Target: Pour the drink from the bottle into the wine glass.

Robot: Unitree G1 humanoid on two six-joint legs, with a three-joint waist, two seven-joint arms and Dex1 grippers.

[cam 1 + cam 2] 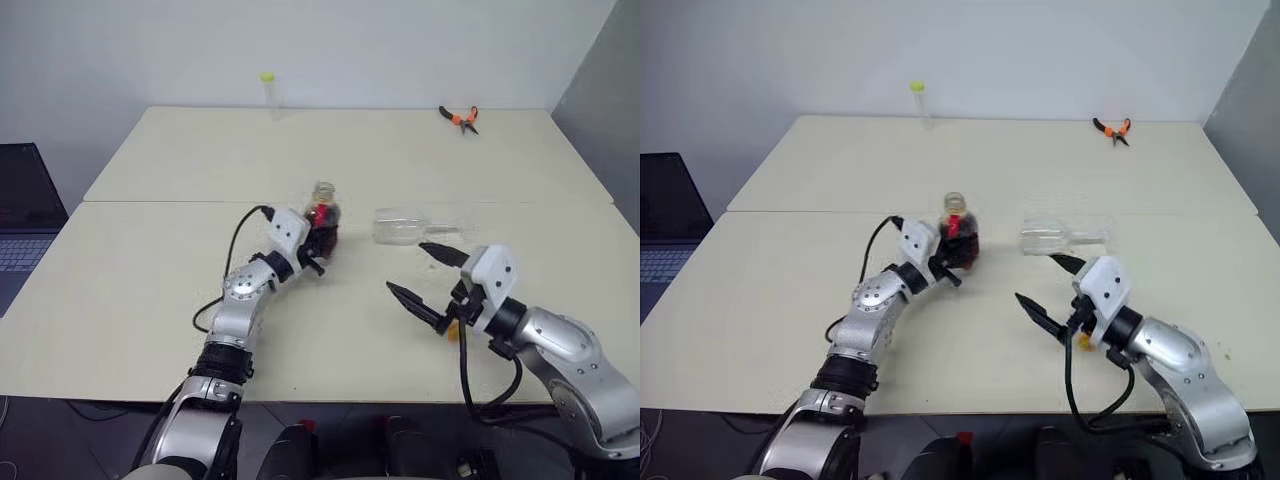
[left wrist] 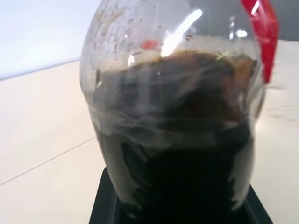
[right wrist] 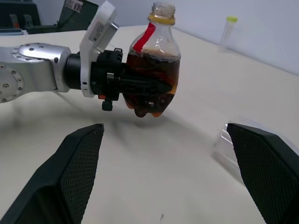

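The left gripper [image 1: 318, 250] is sitting just left of the frame's centre in the head views, its jaws clamped on the bulbous base of the bottle [image 1: 323, 218], which is standing upright with its neck uncapped (a yellow ring is showing at the neck in the right wrist view). The right wrist view is showing the bottle's base hanging a little above the bench [image 1: 150, 290], with a shadow beneath it. The drink [image 3: 154, 86], dark red-brown, is filling the lower part of the bottle, and a red label strip is running down from the neck.

The wine glass [image 1: 410, 226] is lying on its side on the bench, just right of the bottle and apart from it, near the middle of the frame.

The right gripper [image 1: 432, 285] is hovering in the lower right of the frame, below the wine glass, its jaws spread wide and holding nothing, pointing toward the bottle.

At the far edge of the bench, a thin clear tube [image 1: 269, 88] with a yellow-green top is standing in the upper middle, and orange-handled pliers [image 1: 460, 118] are lying in the upper right. A laptop [image 1: 25, 215] is showing at the left edge.
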